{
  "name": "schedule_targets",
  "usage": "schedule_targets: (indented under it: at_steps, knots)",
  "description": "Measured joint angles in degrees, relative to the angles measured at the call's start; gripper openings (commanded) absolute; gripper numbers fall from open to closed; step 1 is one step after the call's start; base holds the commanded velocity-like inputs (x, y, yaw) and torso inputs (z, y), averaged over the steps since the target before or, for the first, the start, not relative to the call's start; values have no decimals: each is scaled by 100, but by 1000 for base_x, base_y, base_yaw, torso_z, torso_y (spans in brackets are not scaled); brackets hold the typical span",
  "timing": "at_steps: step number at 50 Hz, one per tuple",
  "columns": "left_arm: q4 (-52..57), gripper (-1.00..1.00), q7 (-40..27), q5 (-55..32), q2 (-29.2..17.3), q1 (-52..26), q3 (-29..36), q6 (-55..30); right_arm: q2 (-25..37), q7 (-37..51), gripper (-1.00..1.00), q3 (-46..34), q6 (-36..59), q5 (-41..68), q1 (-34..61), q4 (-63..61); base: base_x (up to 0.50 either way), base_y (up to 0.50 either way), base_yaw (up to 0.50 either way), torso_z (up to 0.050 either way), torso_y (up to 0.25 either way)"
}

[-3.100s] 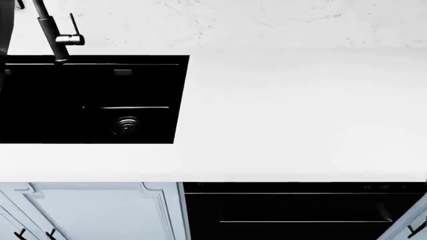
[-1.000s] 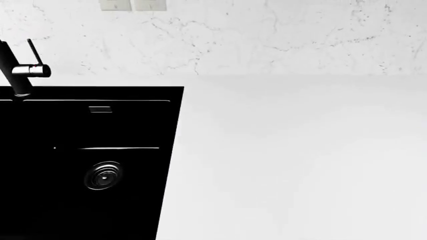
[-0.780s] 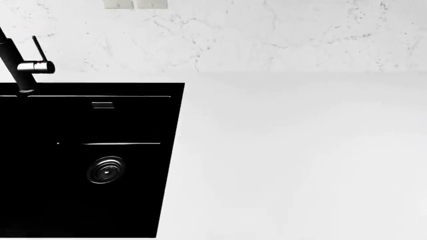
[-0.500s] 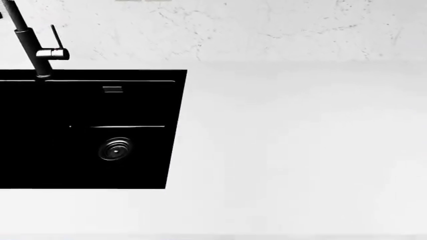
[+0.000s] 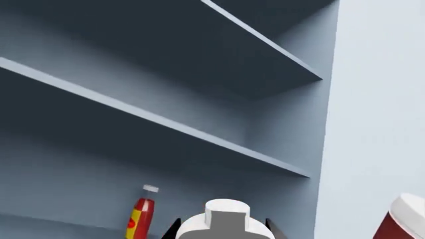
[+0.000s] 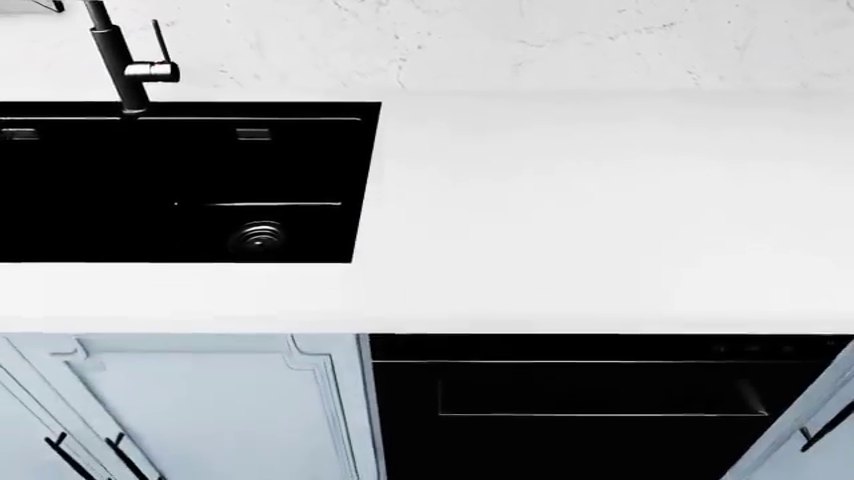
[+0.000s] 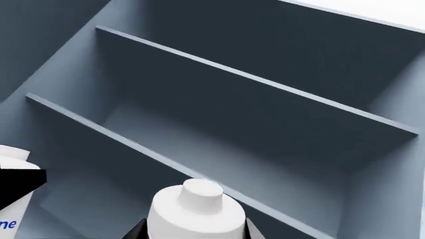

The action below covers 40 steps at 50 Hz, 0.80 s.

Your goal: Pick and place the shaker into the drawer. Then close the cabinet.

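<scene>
Shaker (image 5: 403,219), its dark red body and white cap cut off by the frame edge, is showing only in the left wrist view, near blue-grey shelves (image 5: 159,124) where a red and yellow bottle (image 5: 141,217) is standing. Each wrist view is showing just a grey knob of its arm, so whether either pincer is released or clenched cannot be told. The head view is looking down on a white counter (image 6: 601,200), a black sink (image 6: 174,180) and a faucet (image 6: 123,62), with neither arm appearing.
</scene>
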Motion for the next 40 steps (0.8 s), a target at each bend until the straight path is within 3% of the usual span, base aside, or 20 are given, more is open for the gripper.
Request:
schedule_targets:
  at_steps: [8,11,16,23,32,40]
  knots:
    - [-37,-100,55,-103,-7,28,125,27,23,65,-100,7,-9,46,7,84,-313,4,0,0,0]
    - [557,-100,-310,-364,-118,535,129,-259,21,14,-100,24,339,25,-288,-323,0,0,0,0,0]
    - [2592,-100,-1452,-1207,-449,2392,-22,-1016,-45,-202,-100,52,1810,-193,-1699,-2157,0,0,0,0,0]
    - [6119,-100,-2561,-2161,-1076,5488,-303,-1681,-128,120,-100,85,3823,-262,-4199,-5980,0,0,0,0,0]
    - [8815,-100,-2950,-2594,-1719,8443,-678,-1899,-171,1209,-100,346,4980,599,-6459,-9112,0,0,0,0,0]
    - [9929,-100,-2950,-2605,-2043,9936,-884,-1887,245,3400,-100,1035,5430,3208,-7548,-10289,0,0,0,0,0]
